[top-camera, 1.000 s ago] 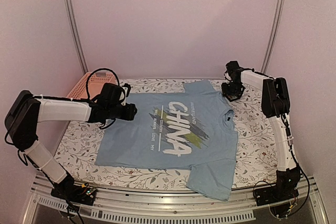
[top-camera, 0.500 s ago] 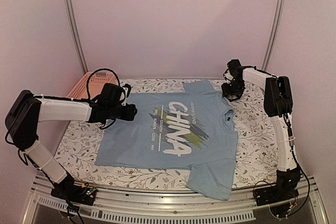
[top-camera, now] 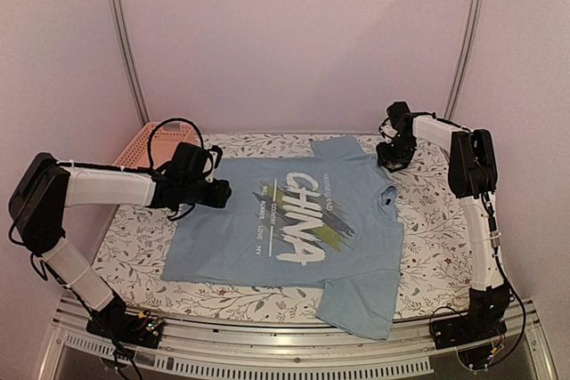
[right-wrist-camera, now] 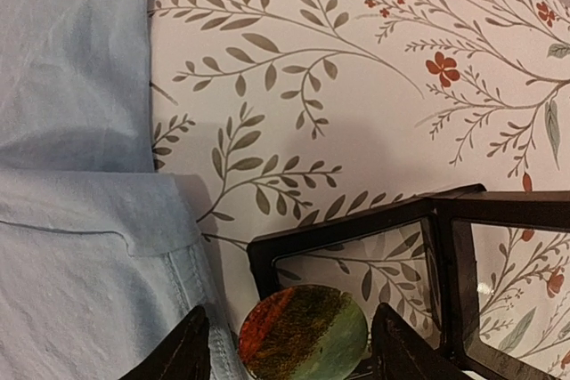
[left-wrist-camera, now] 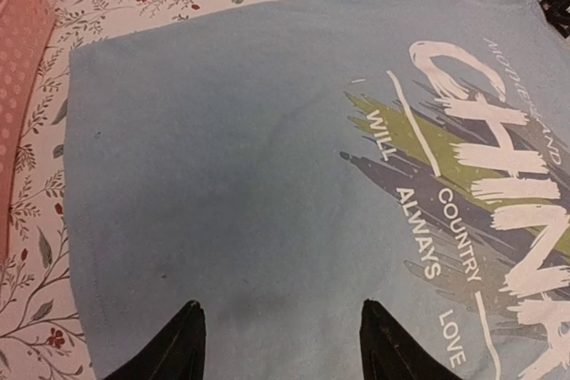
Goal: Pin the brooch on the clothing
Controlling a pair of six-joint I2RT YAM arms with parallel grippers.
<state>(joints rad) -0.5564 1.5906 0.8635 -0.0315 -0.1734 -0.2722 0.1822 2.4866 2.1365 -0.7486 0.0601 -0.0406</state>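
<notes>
My left gripper [left-wrist-camera: 280,344] hangs with fingers spread over the lower front of the T-shirt [top-camera: 285,229], holding nothing. My right gripper [right-wrist-camera: 290,331] is parted too, at the far right by the shirt's sleeve. The floral tablecloth [right-wrist-camera: 374,86] carries the light blue shirt, spread flat with the CHINA print up. A pink basket [left-wrist-camera: 16,86] sits off its left edge. The black hinged case [right-wrist-camera: 343,220] lies open on the cloth, and the brooch [right-wrist-camera: 303,334] sits at its near frame, between my right fingers
</notes>
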